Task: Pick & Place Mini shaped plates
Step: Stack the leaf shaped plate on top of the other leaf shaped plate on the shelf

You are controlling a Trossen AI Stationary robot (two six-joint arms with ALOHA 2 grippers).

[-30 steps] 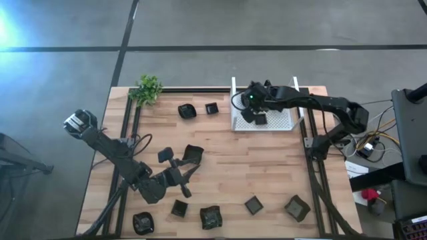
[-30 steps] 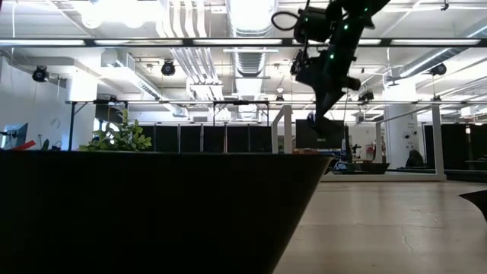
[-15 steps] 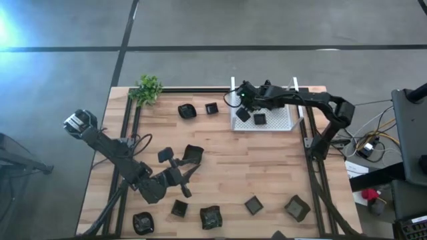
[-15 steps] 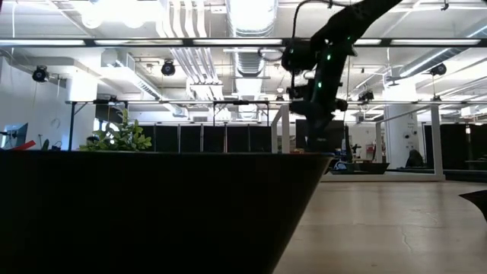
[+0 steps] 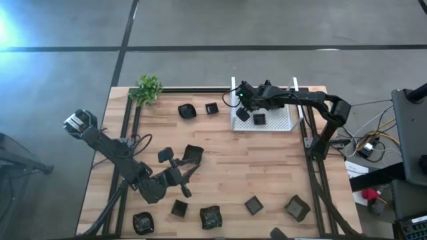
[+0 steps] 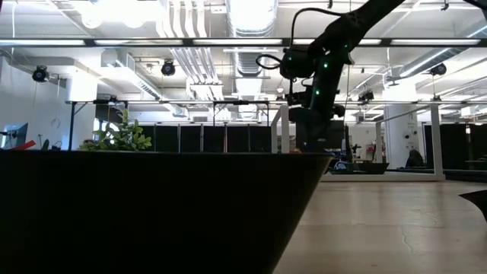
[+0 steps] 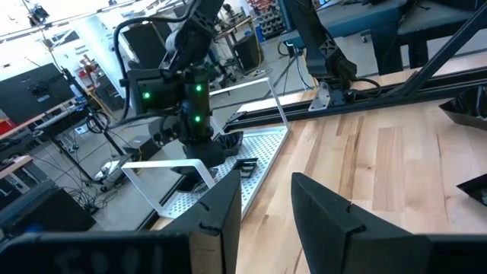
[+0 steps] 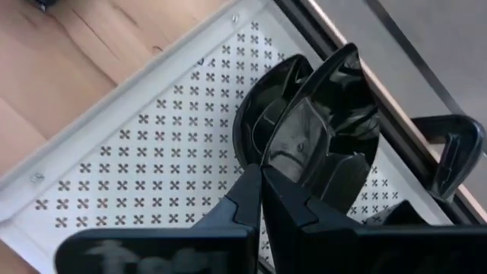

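Greenery first: a small artificial green plant (image 5: 147, 89) stands at the far left corner of the pale wooden slatted table (image 5: 220, 160), and below it the left gripper (image 5: 181, 175) waits high over the near left part of the boards, fingers spread wide with nothing between them, a loose black dish (image 5: 193, 155) lying just beside their tips. Along the near edge sit more small glossy black shaped plates (image 5: 211, 217), well apart from one another, and two more lie near the far edge to the left of the white perforated metal tray with upright wire handles (image 5: 285, 124). Further right, the right gripper (image 5: 243, 112) has shifted slightly at the tray's left end over the last second and dropped lower, as the table-level view also shows. Its fingers are pressed together on the rim of a thin curved black plate (image 8: 327, 125), which the right wrist view shows hanging just above the tray's cross-punched floor, over another dark dish already lying there. A separate small black square plate (image 5: 259, 119) rests in the tray just beside the gripper. That shift suggests the carried plate is being lined up for release, so one more piece is close to placed while many remain on the table. No brand, label or readable writing shows anywhere.
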